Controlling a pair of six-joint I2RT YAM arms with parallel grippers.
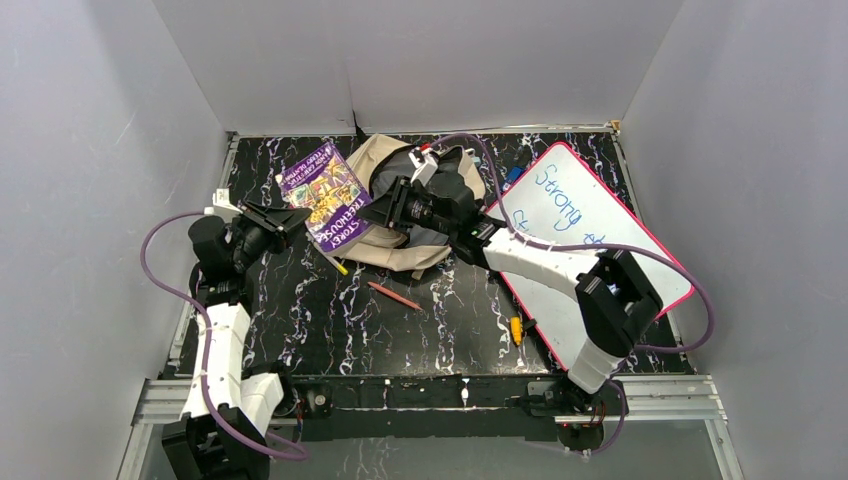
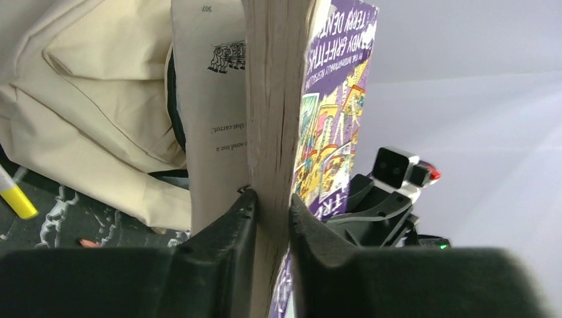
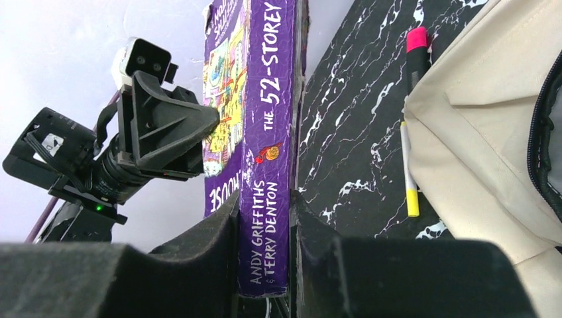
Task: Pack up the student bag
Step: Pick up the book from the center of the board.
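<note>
A purple paperback book (image 1: 325,195) is held above the table at the back left, just left of the beige student bag (image 1: 398,258). My left gripper (image 1: 290,215) is shut on its page edge (image 2: 278,99); a few pages fan out beside the left finger. My right gripper (image 1: 375,215) is shut on its spine (image 3: 268,99), reaching across the bag. The bag's cream fabric shows in the left wrist view (image 2: 86,86) and in the right wrist view (image 3: 484,132), where its black zipper edge is at the far right. The two grippers, left (image 2: 273,205) and right (image 3: 265,205), face each other across the book.
A pink-framed whiteboard (image 1: 585,240) with blue writing lies at the right, under my right arm. A red pencil (image 1: 393,295) and a small yellow item (image 1: 516,328) lie mid-table. A marker with a pink end and another with a yellow end lie beside the bag. Grey walls close in on three sides.
</note>
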